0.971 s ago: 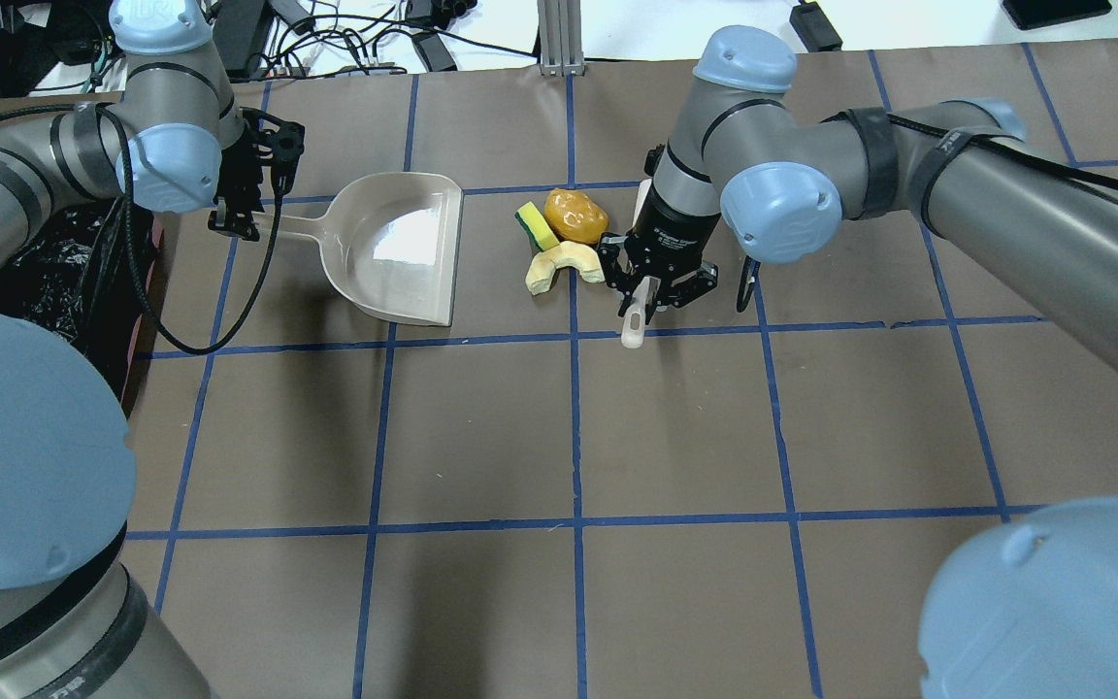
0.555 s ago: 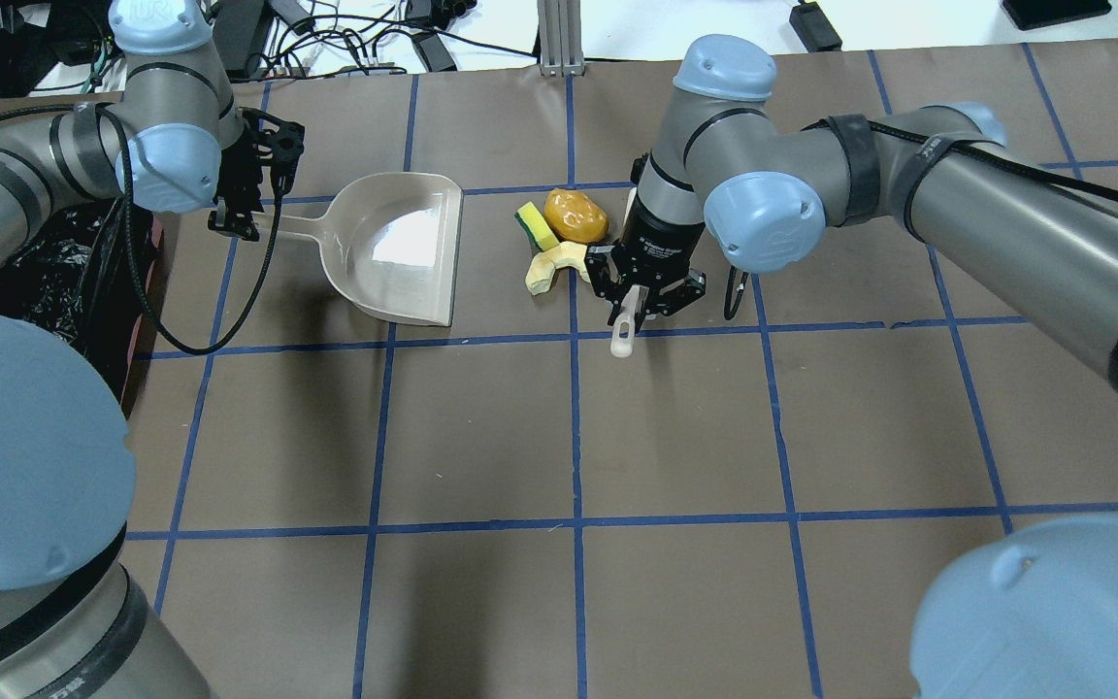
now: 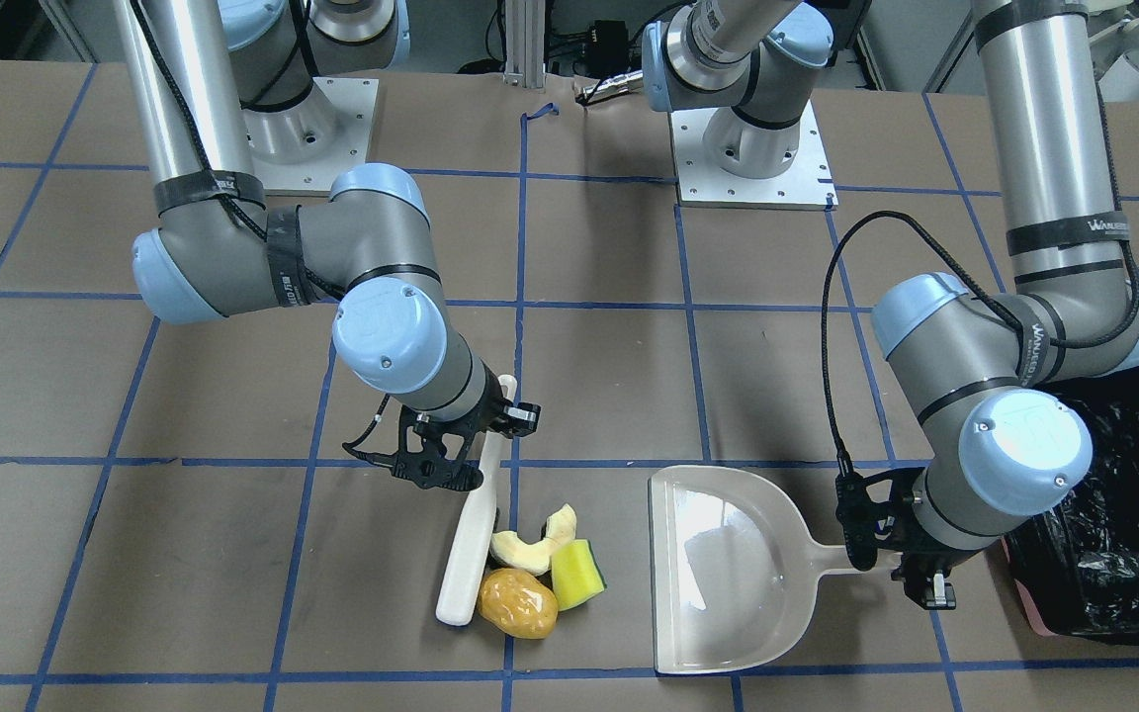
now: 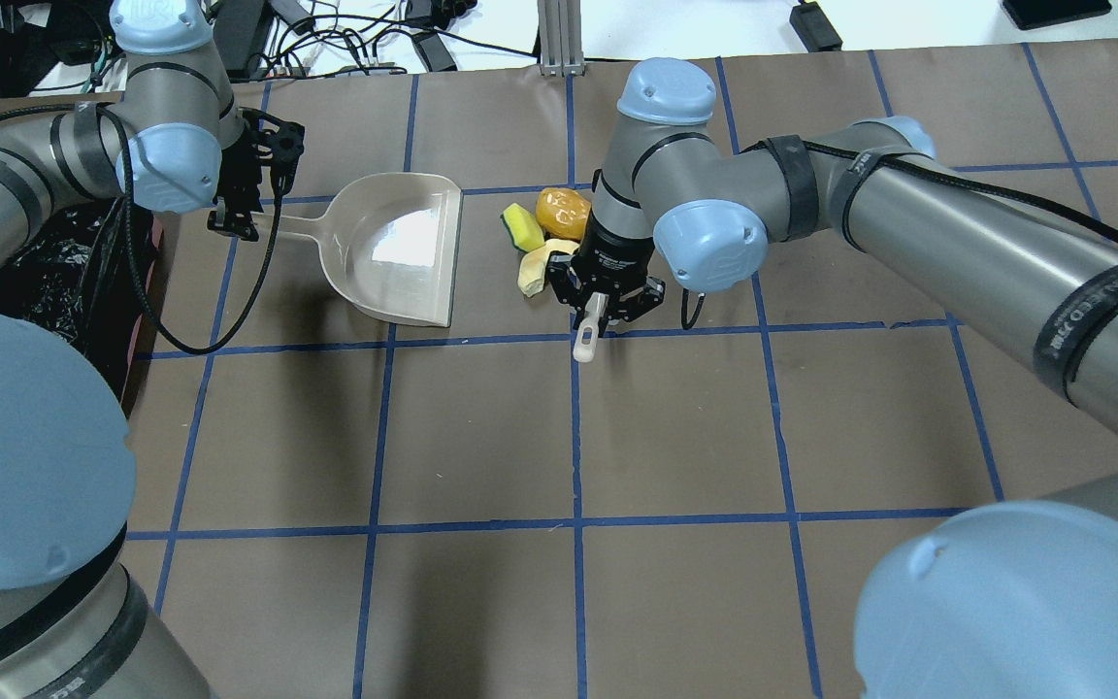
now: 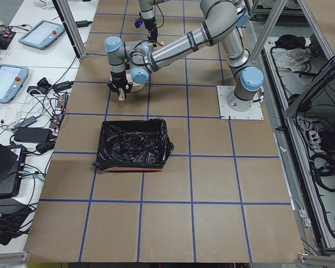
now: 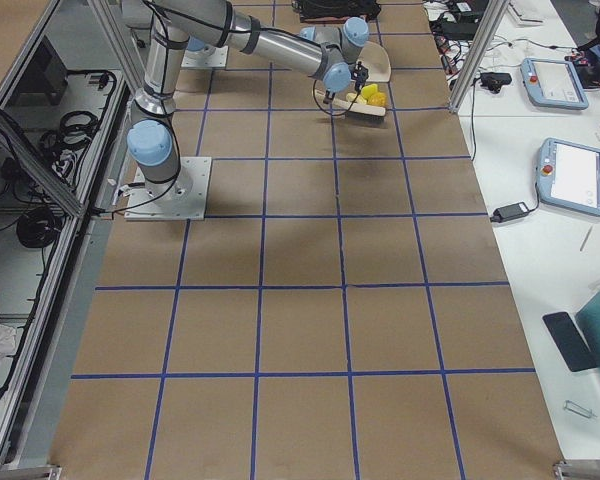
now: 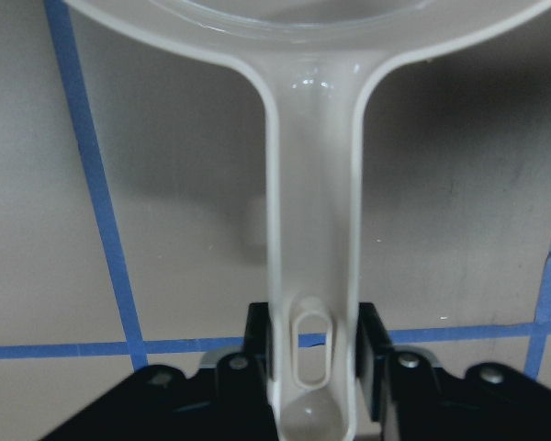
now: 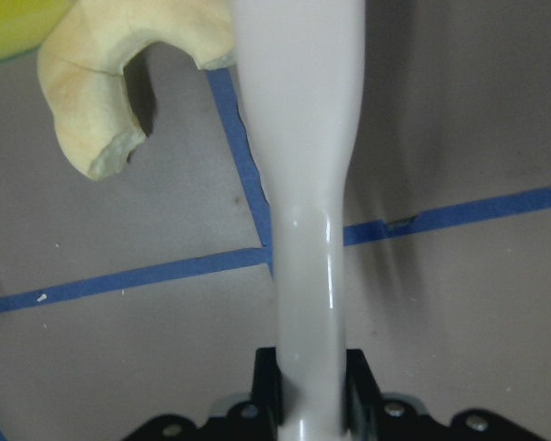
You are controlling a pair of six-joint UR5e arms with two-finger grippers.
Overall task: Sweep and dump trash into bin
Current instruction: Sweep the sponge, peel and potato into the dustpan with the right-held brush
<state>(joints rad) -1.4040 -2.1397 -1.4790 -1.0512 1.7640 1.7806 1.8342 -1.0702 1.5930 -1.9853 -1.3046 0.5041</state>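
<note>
The trash sits in a small heap on the tabletop (image 4: 481, 437). There is a shiny yellow lump (image 3: 518, 603), a yellow sponge (image 3: 576, 576) with a green side, and a pale peel (image 3: 522, 550). The sponge sits beside the lump and the peel. A long white stick (image 3: 466, 554) lies right against the heap and touches the lump and the peel. The right jaws are clamped tight on the thin end of the stick. On the other side of the heap, near but not touching, the dustpan (image 3: 728, 603) lies flat. Its wide mouth faces the trash. The left jaws squeeze the end of its handle (image 7: 312, 230). The bin (image 3: 1103, 554), with its black bag, stands just past that handle, beside the left arm (image 3: 975, 396).
</note>
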